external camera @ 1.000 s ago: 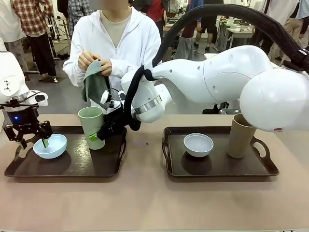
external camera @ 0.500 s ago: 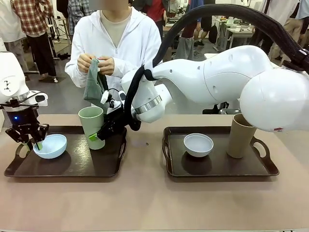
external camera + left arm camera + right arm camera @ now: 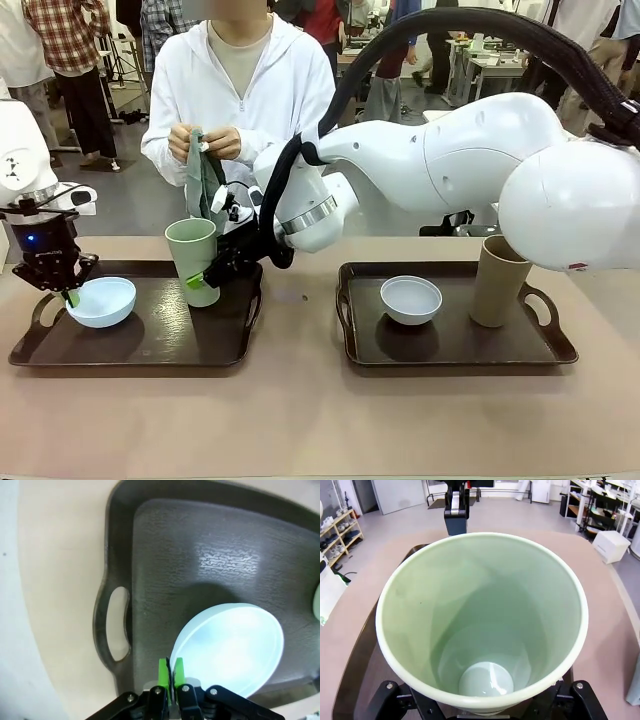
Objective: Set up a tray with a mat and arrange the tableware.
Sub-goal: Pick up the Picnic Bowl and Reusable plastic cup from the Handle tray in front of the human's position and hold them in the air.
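Closing over the last second, the left tool (image 3: 68,297) now pinches the left rim of the pale blue bowl (image 3: 103,303), green pads pressed on it. This bowl sits at the left end of the left tray (image 3: 150,352). Toward that tray's far right, the light green tumbler (image 3: 192,255) stands upright with the right tool (image 3: 200,283) straddling its lower middle; I cannot tell if it grips. On the right tray (image 3: 450,352) sit the greyish white bowl (image 3: 410,298) and the tan brown tumbler (image 3: 497,282), apart. Both trays lie on the desk (image 3: 300,420). Beyond, a person's hands (image 3: 205,143) hold a green cloth (image 3: 203,185).
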`<move>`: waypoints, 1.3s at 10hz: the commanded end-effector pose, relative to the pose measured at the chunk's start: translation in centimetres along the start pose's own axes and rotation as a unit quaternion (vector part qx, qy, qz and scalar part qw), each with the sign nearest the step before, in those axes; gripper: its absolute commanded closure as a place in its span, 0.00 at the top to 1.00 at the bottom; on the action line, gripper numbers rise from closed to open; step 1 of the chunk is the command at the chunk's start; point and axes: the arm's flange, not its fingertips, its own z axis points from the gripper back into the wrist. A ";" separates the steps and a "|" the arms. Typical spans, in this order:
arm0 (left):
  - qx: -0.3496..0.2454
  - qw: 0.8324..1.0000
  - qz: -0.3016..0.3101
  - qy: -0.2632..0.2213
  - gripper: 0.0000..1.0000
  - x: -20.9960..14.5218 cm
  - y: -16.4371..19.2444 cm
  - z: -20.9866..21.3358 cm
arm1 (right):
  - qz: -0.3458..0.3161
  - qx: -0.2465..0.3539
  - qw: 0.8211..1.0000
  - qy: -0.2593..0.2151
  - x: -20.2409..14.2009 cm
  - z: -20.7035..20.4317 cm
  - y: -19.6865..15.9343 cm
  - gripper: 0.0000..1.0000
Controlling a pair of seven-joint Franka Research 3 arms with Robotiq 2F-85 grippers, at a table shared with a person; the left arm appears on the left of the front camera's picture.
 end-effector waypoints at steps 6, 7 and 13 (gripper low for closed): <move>-0.090 0.994 0.053 -0.020 0.00 -5.0 2.2 11.7 | 0.020 -0.021 0.999 0.046 11.6 12.0 9.3 0.66; -0.086 0.994 0.056 -0.033 0.00 -6.1 2.3 13.4 | 0.023 -0.035 0.998 0.043 12.8 14.0 10.7 0.66; -0.099 0.991 0.031 -0.083 0.00 -10.7 1.4 20.2 | 0.012 -0.045 0.998 0.037 14.3 15.7 12.3 0.66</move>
